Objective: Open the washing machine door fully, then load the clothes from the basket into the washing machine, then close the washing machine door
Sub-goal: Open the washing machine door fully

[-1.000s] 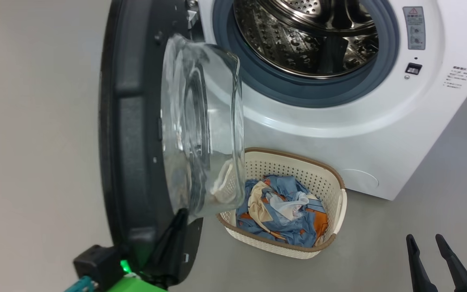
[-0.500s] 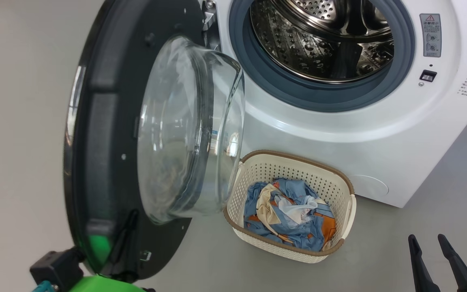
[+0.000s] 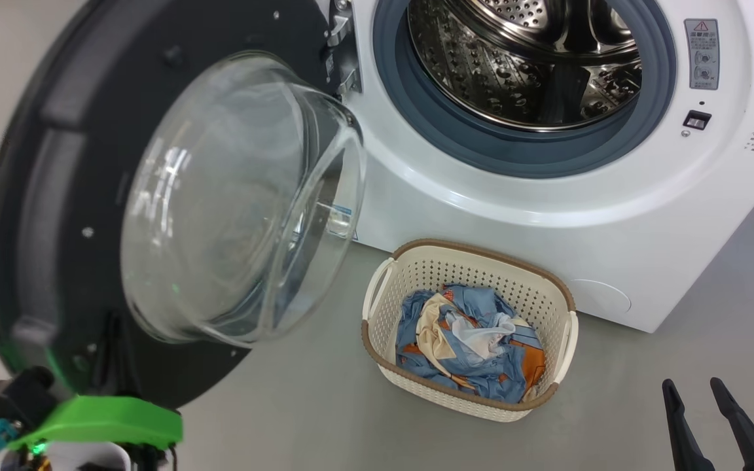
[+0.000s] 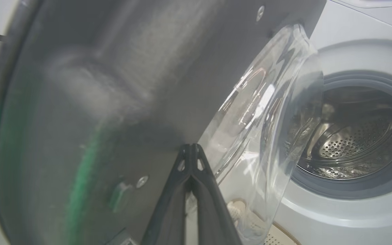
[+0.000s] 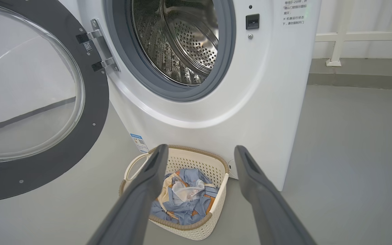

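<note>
Open door at the left, basket on the floor below the drum

We see the washing machine door (image 3: 56,196) standing wide open on its hinge (image 3: 341,52), its glass bowl (image 3: 233,196) bulging toward the basket (image 3: 468,258). A strip of bare floor (image 3: 298,405) lies between the door's lower edge and the basket's left handle, and more lies lower right. Our left jaws are closed tip to tip on nothing, the tips against the door's dark inner face beside the glass. Our right jaws hang wide apart and empty at the lower right, well apart from the basket. The clothes (image 3: 468,340) are heaped in it, just beside the washing machine (image 3: 514,203).
</note>
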Controlling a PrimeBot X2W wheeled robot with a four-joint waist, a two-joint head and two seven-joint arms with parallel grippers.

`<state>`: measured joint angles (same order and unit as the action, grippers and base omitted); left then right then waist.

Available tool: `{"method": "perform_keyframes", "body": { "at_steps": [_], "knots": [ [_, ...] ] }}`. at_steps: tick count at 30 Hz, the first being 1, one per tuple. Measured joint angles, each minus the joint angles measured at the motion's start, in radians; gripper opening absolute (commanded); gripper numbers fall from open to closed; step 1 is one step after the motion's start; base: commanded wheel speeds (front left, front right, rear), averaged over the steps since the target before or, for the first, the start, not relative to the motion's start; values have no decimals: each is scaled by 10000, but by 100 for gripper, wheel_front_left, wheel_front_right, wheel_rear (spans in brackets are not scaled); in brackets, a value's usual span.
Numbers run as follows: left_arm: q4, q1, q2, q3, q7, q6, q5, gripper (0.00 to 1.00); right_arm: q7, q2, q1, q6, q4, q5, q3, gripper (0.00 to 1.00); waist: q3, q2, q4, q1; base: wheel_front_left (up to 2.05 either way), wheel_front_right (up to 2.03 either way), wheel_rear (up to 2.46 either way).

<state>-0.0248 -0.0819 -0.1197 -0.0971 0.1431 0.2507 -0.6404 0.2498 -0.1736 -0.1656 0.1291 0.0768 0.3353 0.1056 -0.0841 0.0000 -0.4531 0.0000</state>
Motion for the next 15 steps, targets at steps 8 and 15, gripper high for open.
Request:
{"method": "perform_keyframes", "body": {
  "at_steps": [8, 15],
  "knots": [
    [-2013, -1220, -63, 849, 834, -121, -98, 0, 0, -247, -12, 0, -13, 0, -13, 100, -153, 0, 102, 0, 0, 0, 0],
    [-3641, -2285, -117, 1799, 1049, -357, 77, 0, 0, -474, -30, 0, -25, 0, -19, 100, -289, 0, 258, 0, 0, 0, 0]
  ]
}}
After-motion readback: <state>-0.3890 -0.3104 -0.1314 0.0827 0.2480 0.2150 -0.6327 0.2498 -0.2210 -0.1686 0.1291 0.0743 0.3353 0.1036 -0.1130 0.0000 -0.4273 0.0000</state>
